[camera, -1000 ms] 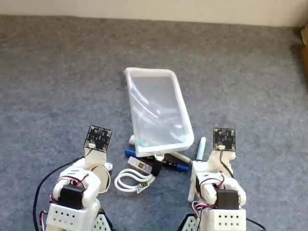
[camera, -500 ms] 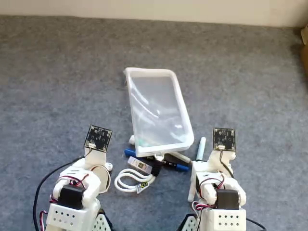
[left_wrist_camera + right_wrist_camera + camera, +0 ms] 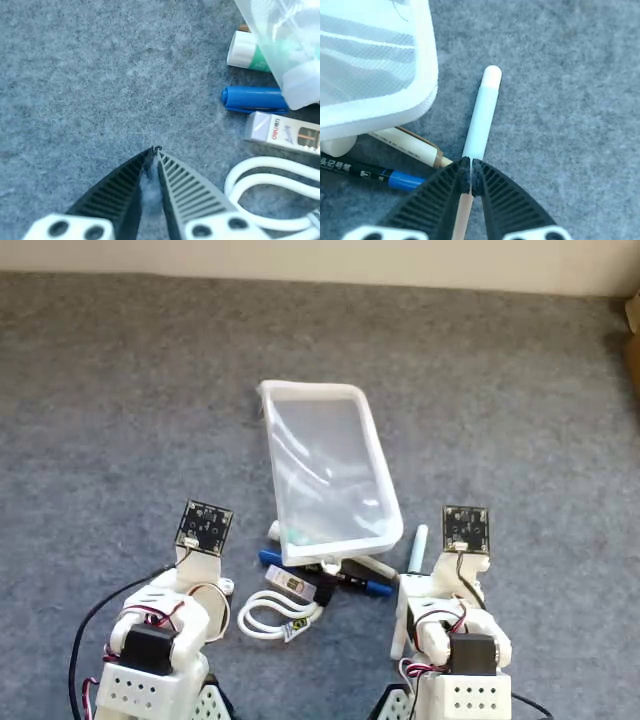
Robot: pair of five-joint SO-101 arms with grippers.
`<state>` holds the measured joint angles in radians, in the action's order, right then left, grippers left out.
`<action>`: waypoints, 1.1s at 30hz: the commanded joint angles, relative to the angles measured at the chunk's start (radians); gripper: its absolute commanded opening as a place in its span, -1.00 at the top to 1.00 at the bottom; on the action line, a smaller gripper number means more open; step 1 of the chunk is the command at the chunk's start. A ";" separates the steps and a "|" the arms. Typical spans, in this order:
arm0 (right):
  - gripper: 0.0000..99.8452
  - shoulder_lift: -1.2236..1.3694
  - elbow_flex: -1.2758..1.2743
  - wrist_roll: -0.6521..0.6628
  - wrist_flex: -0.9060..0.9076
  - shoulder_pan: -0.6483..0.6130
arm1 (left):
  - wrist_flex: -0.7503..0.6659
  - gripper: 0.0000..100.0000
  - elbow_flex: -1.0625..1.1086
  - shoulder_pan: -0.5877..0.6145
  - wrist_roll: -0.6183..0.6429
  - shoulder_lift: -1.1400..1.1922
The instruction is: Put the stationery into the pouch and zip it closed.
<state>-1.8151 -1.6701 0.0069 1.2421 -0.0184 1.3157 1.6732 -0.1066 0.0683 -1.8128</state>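
Note:
A clear pouch [image 3: 328,468] with a white zip border lies flat on the grey carpet, and the stationery sits at its near edge. My left gripper [image 3: 155,150] is shut and holds nothing, over bare carpet beside a blue pen [image 3: 254,99], a white and green glue stick [image 3: 246,52], a small white box [image 3: 286,135] and a looped white cable [image 3: 272,184]. My right gripper [image 3: 471,164] is shut just over a pale blue pen [image 3: 483,114] that lies on the carpet beside the pouch [image 3: 375,65]. A cream pen [image 3: 406,145] and a black and blue pen [image 3: 370,173] poke out from under the pouch.
Both arm bases stand at the near edge, the left arm [image 3: 160,625] and the right arm [image 3: 452,635], with the pile of stationery [image 3: 300,585] between them. Open carpet [image 3: 130,410] spreads on both sides and beyond the pouch.

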 commanded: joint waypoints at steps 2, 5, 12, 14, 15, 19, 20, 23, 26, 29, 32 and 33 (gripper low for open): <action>0.97 -0.008 -0.143 -0.008 0.004 0.005 | 0.005 0.93 0.022 0.008 0.005 -0.013; 0.97 -0.008 -0.143 -0.008 0.004 0.005 | 0.005 0.93 0.022 0.008 0.005 -0.013; 0.97 -0.008 -0.143 -0.008 0.004 0.005 | 0.005 0.93 0.022 0.008 0.005 -0.013; 0.97 -0.008 -0.143 -0.008 0.004 0.005 | 0.005 0.93 0.022 0.008 0.005 -0.013; 0.97 -0.008 -0.143 -0.008 0.004 0.005 | 0.005 0.93 0.022 0.008 0.005 -0.013; 0.97 -0.008 -0.143 -0.009 0.001 -0.001 | 0.005 0.93 0.022 0.008 0.005 -0.013; 0.97 -0.008 -0.143 -0.009 0.001 -0.001 | 0.005 0.93 0.022 0.008 0.005 -0.013; 0.97 -0.008 -0.143 -0.009 0.001 -0.001 | 0.005 0.93 0.022 0.008 0.005 -0.013; 0.97 -0.008 -0.143 -0.008 0.002 0.002 | 0.005 0.93 0.022 0.008 0.005 -0.013; 0.97 -0.008 -0.108 -0.006 -0.001 0.002 | 0.005 0.93 0.022 0.008 0.005 -0.013; 0.97 -0.007 0.033 -0.008 -0.001 0.005 | 0.005 0.93 0.022 0.008 0.005 -0.013; 0.97 -0.007 0.088 -0.012 0.002 0.005 | 0.005 0.93 0.022 0.008 0.005 -0.013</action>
<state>-1.8151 -1.6686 0.0069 1.2421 -0.0184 1.3172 1.6732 -0.1066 0.0683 -1.8128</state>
